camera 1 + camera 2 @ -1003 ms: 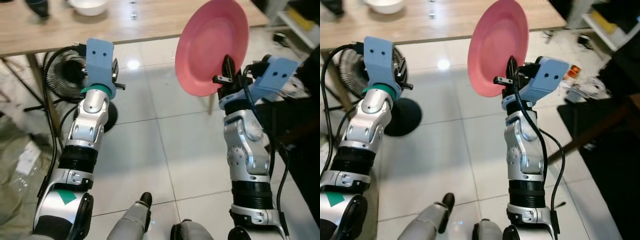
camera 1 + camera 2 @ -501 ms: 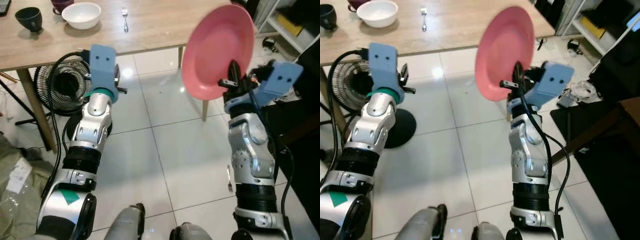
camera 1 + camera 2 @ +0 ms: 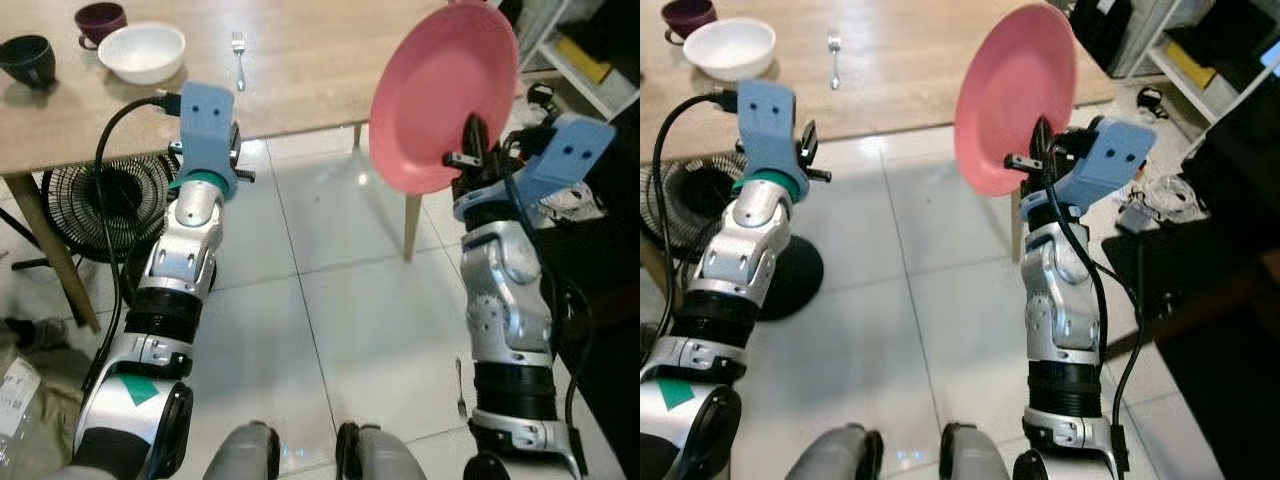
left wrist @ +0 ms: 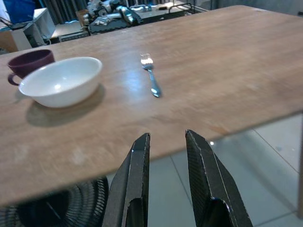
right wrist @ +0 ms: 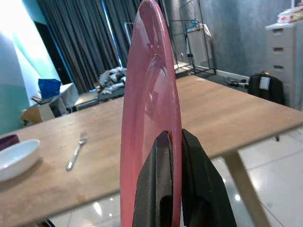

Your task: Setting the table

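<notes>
The right gripper [image 3: 470,140] jaws clamp the lower rim of the pink plate [image 3: 440,95], holding it on edge above the floor, just short of the desk [image 3: 300,70], probably for clearance. The left gripper [image 4: 165,161] jaws stand apart, empty.

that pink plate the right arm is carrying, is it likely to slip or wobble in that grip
Probably a bit. The right gripper pinches the pink plate only at its lower rim, held on edge, so it could pivot. Its glossy surface looks slippery. It holds its shape, so likely stiff.
</notes>
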Motion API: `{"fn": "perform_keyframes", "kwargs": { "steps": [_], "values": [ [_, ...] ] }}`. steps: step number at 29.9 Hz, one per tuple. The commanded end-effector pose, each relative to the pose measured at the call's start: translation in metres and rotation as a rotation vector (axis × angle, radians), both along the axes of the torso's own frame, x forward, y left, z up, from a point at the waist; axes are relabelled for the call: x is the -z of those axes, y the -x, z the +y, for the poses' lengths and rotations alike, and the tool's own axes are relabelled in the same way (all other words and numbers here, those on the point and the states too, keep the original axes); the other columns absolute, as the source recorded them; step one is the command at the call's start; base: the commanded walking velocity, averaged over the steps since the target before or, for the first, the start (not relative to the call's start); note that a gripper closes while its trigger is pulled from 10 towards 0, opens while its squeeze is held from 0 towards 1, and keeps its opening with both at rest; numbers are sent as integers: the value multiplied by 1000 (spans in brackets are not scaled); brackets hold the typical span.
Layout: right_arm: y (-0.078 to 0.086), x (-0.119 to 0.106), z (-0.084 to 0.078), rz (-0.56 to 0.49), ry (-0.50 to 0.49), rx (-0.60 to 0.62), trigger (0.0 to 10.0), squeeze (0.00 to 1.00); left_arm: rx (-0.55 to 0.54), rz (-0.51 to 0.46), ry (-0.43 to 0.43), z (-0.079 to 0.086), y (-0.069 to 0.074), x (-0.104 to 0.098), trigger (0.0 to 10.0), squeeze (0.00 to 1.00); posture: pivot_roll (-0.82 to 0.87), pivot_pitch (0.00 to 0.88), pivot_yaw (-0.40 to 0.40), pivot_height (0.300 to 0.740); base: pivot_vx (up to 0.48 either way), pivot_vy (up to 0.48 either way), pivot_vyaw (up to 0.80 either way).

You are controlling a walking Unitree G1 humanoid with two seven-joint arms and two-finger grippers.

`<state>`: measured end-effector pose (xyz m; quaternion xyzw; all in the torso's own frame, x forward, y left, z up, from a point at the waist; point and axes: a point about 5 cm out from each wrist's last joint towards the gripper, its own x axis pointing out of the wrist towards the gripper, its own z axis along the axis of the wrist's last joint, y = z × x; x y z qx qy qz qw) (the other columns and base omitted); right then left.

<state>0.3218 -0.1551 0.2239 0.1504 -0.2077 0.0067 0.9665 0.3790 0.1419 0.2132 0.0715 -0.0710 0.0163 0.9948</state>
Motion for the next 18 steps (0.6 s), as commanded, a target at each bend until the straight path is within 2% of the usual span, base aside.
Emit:
{"fn": "perform_keyframes", "kwargs": {
  "steps": [1,11,15,17,18],
  "values": [
    [1,-1,4,-7,-11,-13,10000,0,-18,15,-5,5,1,5,10000,0,135,87,46,740,465,0,0],
    [0,1,1,1,-12,3,10000,0,-15,-6,-26,5,1,2,10000,0,141,91,47,740,461,0,0],
    [0,1,0,1,-41,3,10000,0,-19,-41,-68,5,2,-3,10000,0,143,91,48,740,461,0,0],
    [0,2,-4,3,-103,2,10000,0,-23,-119,-150,4,6,-11,10000,0,152,92,54,740,461,0,0],
    [0,2,-4,3,-103,2,10000,0,-23,-119,-150,4,6,-11,10000,0,152,92,54,740,461,0,0]
  ]
}}
